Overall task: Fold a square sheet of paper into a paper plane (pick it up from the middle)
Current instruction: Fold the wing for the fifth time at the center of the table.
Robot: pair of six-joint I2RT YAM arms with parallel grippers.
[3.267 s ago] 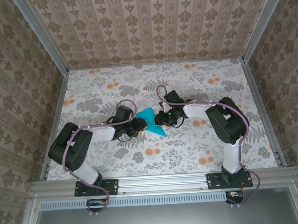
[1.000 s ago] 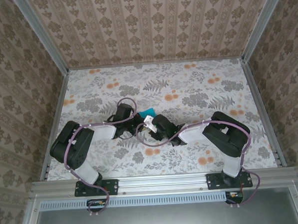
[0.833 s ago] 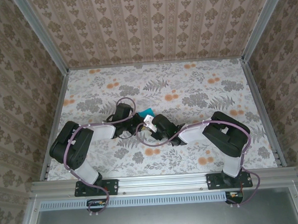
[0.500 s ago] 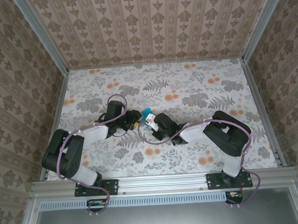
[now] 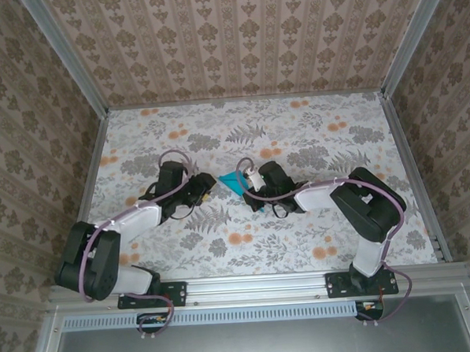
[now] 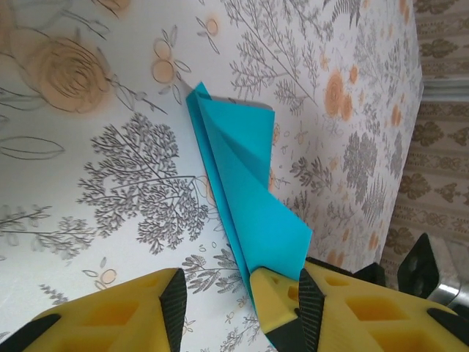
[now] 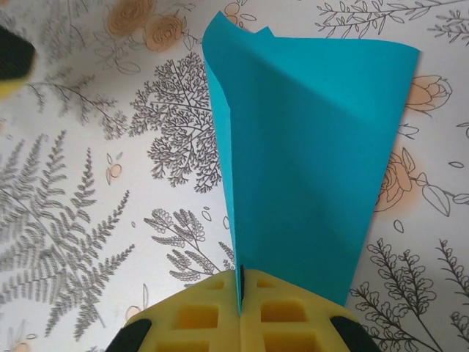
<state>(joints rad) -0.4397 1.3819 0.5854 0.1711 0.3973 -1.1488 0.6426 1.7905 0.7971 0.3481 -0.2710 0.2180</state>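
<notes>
The teal sheet of paper is folded into a pointed, layered wedge and stands on edge on the floral table between my two grippers. My right gripper is shut on its narrow end, and in the right wrist view the yellow fingers are pressed together on the paper, which fans out away from them. My left gripper is just left of the paper and open. In the left wrist view nothing lies between its fingers, and the paper runs up from beside the right-hand finger.
The floral table top is walled on three sides by wallpapered panels with metal rails. A tip of my left gripper's finger shows at the right wrist view's left edge. A black part of the right arm shows beyond the paper.
The left gripper has opened, let go of the paper and drawn back to the left. The right gripper has shut on the paper.
</notes>
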